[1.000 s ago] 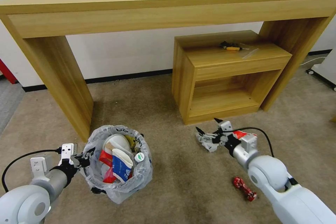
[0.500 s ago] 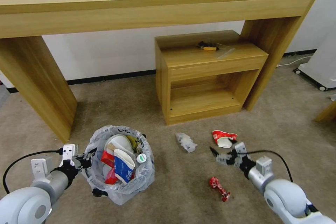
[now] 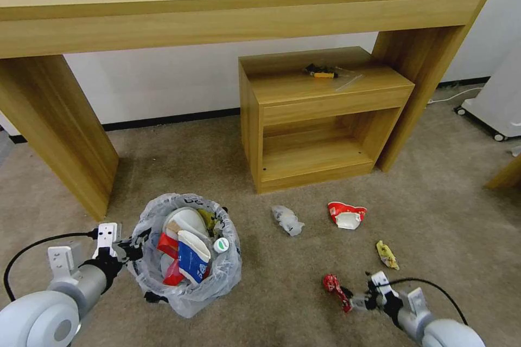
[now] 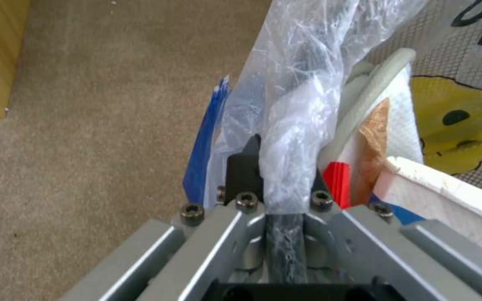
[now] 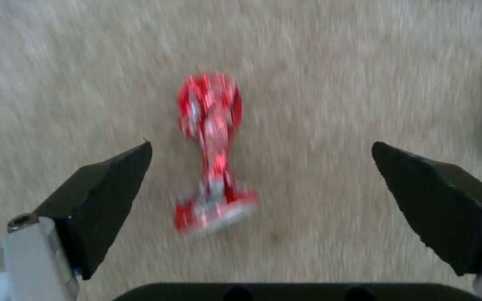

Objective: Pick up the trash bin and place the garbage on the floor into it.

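Left gripper: clamped on rim of trash bin.
Right gripper: spread wide, above crushed red can on floor.

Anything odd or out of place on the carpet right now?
Litter is scattered on the beige carpet: crushed red can by the open right gripper, yellow wrapper, red wrapper, crumpled clear bottle. Left gripper grips the bag-lined bin.

Even, bright indoor light w/ soft shadows under the table and by the trash bin, wide-angle bowing at head-view edges, right wrist view motion-blurred incl. crushed red can, left wrist view sharp.
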